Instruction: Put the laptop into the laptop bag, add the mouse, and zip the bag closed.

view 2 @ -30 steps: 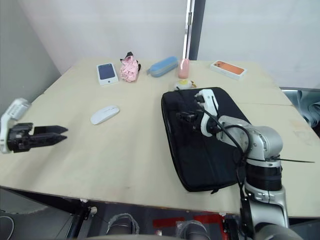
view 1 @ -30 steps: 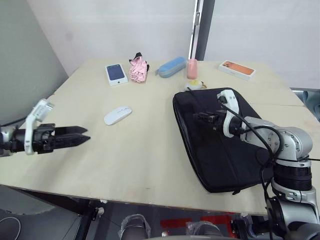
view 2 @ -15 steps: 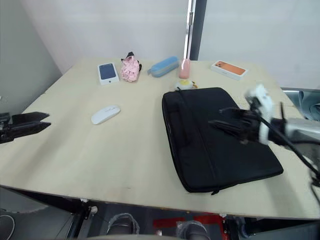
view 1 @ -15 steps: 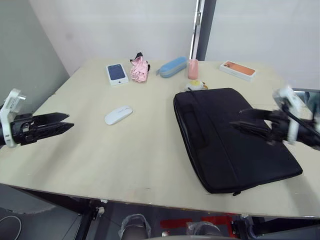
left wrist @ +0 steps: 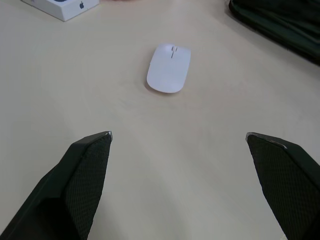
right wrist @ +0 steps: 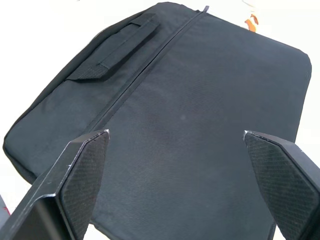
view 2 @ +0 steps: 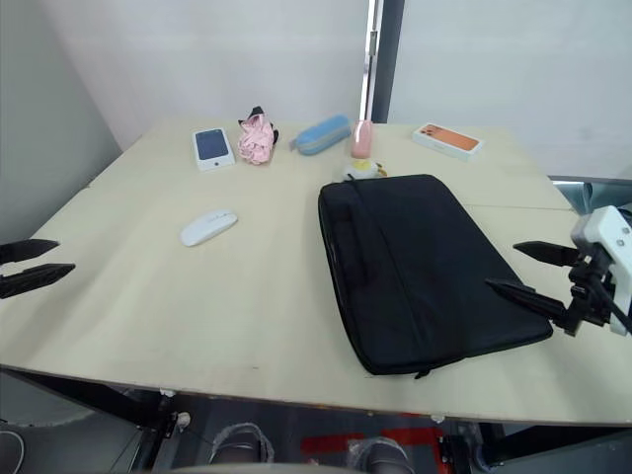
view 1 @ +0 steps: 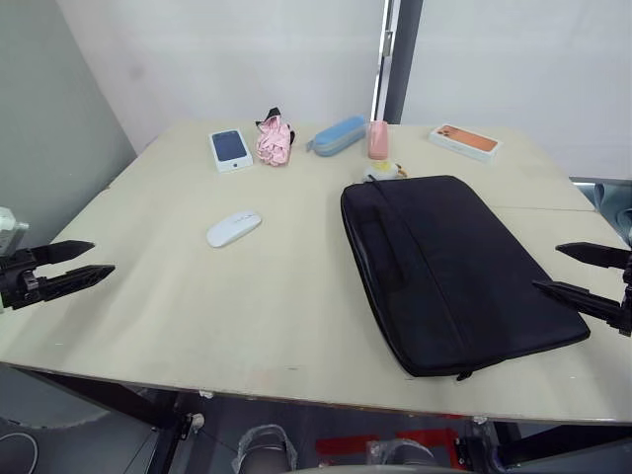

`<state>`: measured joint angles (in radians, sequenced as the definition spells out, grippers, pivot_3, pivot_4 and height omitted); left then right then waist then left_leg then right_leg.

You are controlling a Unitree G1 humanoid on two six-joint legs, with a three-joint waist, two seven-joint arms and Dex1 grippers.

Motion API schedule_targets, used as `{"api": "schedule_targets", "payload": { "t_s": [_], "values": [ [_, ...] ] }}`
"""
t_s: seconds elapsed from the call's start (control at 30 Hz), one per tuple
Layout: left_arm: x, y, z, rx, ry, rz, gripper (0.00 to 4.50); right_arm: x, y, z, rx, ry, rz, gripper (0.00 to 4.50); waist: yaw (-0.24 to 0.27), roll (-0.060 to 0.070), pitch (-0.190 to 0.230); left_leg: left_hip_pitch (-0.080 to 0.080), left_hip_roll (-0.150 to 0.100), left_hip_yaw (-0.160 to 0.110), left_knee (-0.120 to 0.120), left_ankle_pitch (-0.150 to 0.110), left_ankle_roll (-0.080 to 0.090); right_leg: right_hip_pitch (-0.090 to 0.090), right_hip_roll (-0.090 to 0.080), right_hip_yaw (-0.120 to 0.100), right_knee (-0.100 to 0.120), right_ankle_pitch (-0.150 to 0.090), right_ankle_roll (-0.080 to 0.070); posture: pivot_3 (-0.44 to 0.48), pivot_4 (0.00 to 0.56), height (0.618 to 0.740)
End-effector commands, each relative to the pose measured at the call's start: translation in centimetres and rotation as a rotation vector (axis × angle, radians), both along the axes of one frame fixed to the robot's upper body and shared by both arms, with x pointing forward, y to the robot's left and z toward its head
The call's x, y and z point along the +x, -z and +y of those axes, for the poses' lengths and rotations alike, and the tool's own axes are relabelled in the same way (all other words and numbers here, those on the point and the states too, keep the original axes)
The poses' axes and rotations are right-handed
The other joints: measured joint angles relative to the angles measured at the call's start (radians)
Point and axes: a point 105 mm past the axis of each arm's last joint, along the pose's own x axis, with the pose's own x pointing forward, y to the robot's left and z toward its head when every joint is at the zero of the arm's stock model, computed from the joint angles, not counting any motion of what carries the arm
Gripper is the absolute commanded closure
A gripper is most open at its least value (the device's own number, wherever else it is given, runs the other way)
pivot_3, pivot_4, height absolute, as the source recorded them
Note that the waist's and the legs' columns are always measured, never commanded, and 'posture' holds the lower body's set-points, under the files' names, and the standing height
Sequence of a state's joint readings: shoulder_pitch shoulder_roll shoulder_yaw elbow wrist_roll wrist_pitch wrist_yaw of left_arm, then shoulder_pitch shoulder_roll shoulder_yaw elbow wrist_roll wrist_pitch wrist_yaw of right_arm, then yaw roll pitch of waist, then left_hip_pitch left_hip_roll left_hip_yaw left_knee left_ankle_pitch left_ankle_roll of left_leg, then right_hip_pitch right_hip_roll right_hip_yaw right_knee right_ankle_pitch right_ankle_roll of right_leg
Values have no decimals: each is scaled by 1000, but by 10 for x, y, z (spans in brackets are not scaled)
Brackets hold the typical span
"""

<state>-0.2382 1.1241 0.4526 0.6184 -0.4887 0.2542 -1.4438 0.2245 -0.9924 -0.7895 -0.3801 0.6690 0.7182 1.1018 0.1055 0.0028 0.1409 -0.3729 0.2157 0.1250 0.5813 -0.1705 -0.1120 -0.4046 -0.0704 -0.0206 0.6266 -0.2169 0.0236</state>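
The black laptop bag (view 1: 454, 267) lies flat on the right half of the wooden table, handle strap on top. The laptop is out of view. On bare wood left of the bag rests the white mouse (view 1: 234, 228). My left gripper (view 1: 102, 257) hovers open at the table's left edge, well short of the mouse (left wrist: 169, 67), nothing between its fingers. My right gripper (view 1: 546, 267) is open and empty over the bag's right edge. The right wrist view looks onto the bag's top panel (right wrist: 190, 115).
Along the table's far side sit a white phone box (view 1: 230, 148), a pink bundle (view 1: 275, 138), a blue pouch (view 1: 338, 133), a pink cylinder (view 1: 379, 138), a white-and-yellow blob (view 1: 383, 170) touching the bag's far edge, and an orange-topped box (view 1: 464, 141).
My right gripper has drawn back from the bag's far middle to its right edge, and its fingers have spread. My left gripper has pulled back to the left, away from the mouse.
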Motion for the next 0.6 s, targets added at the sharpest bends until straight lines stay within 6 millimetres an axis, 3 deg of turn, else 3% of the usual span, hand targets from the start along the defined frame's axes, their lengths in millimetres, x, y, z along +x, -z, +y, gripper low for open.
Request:
{"api": "schedule_targets", "payload": {
  "t_s": [0.03, 0.27, 0.5, 0.6],
  "values": [
    [14, 3, -9, 64, 51, -25, 0, -1, -14, 14, -25, -53, -77, 17, 2, 0, 0, 1, 0, 0, 0, 0, 0, 1, 0, 0, 0, 0, 0, 0, 150, 740],
    [67, 26, -42, 139, 137, -41, 0, 0, -42, 87, 66, -295, -221, 17, 2, 0, 0, 5, 0, 3, 1, 1, 0, 1, 0, 4, 6, 0, 0, 0, 150, 740],
    [106, 40, -73, 150, 125, -13, 0, 0, -70, 141, 94, -461, -341, 17, -4, 0, 0, 4, -1, 4, 1, 5, 5, 0, 0, 5, 5, 0, 0, 0, 150, 740],
    [118, 41, -86, 189, 132, -22, 0, -3, -78, 155, 96, -498, -371, 17, 2, -1, -1, 4, -1, 2, 0, 5, 5, 1, 0, 4, 5, 0, 0, 0, 150, 740]
  ]
}}
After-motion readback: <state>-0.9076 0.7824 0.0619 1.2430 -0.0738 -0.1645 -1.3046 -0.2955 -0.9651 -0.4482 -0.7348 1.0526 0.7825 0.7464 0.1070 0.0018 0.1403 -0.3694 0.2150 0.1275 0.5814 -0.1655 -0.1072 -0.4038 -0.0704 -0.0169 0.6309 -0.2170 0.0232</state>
